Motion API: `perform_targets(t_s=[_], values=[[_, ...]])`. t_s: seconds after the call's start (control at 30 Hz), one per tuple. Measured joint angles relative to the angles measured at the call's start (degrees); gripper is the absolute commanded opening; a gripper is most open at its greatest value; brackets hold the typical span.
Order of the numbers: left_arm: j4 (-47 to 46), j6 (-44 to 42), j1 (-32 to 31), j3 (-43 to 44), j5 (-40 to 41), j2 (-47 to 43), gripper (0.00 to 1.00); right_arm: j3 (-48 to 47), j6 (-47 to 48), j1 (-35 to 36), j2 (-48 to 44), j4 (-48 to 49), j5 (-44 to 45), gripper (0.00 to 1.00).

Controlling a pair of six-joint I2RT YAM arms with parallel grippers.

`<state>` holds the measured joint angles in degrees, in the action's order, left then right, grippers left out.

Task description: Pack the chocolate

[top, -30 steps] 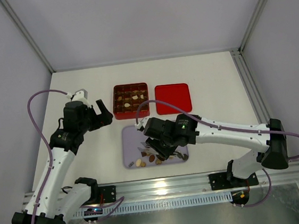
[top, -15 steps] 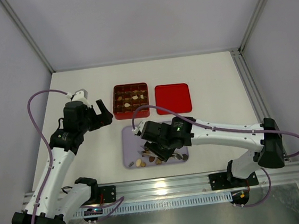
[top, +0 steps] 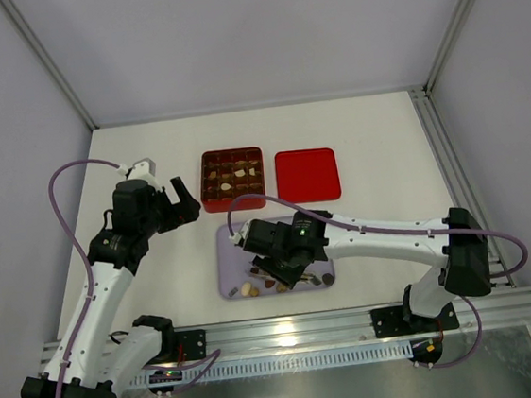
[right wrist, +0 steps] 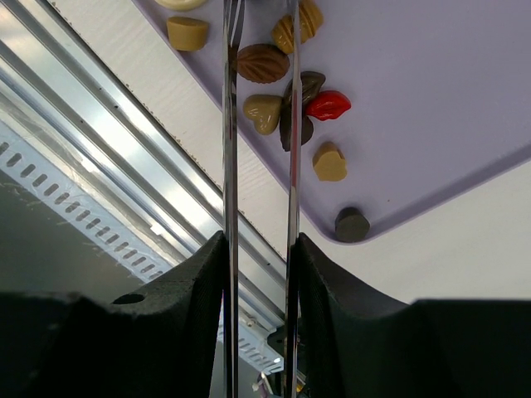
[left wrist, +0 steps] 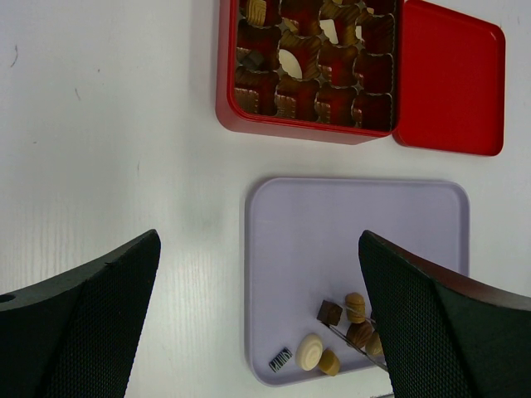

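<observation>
The chocolate (right wrist: 264,112) lies as several small brown, tan, cream and one red piece in the near part of the lilac tray (top: 251,243). More pieces sit in the compartments of the red box (top: 232,179). My right gripper (right wrist: 259,240) is shut on metal tweezers (right wrist: 230,149), low over the tray's near edge (top: 278,269). A brown leaf-shaped piece (right wrist: 264,63) lies between the two blades; I cannot tell whether they pinch it. My left gripper (left wrist: 259,240) (top: 180,203) hangs wide open and empty, high above the table left of the box.
The red lid (top: 307,175) lies flat just right of the box. A dark round piece (right wrist: 352,225) sits in the tray's near right corner. A small striped piece (left wrist: 280,360) and a cream oval (left wrist: 310,351) lie at its near left corner. A metal rail (top: 289,330) runs along the table's near edge.
The right arm has dipped and turned a little over the tray's near part, carrying the tweezers with it. The left arm has not moved.
</observation>
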<state>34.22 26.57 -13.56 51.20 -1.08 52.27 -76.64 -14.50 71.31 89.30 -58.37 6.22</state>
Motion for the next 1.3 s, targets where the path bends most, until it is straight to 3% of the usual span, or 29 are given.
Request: perform_targets(t_s=[0.57,1.3], values=[[0.0,0.0,0.0,0.0,0.0,0.0,1.0,-0.9,0.15,0.0,1.11,-0.04,0.15,0.33],[0.0,0.0,0.0,0.0,0.0,0.0,1.0,-2.93,-0.83,-4.46,0.94,-0.42,-0.02,0.32]])
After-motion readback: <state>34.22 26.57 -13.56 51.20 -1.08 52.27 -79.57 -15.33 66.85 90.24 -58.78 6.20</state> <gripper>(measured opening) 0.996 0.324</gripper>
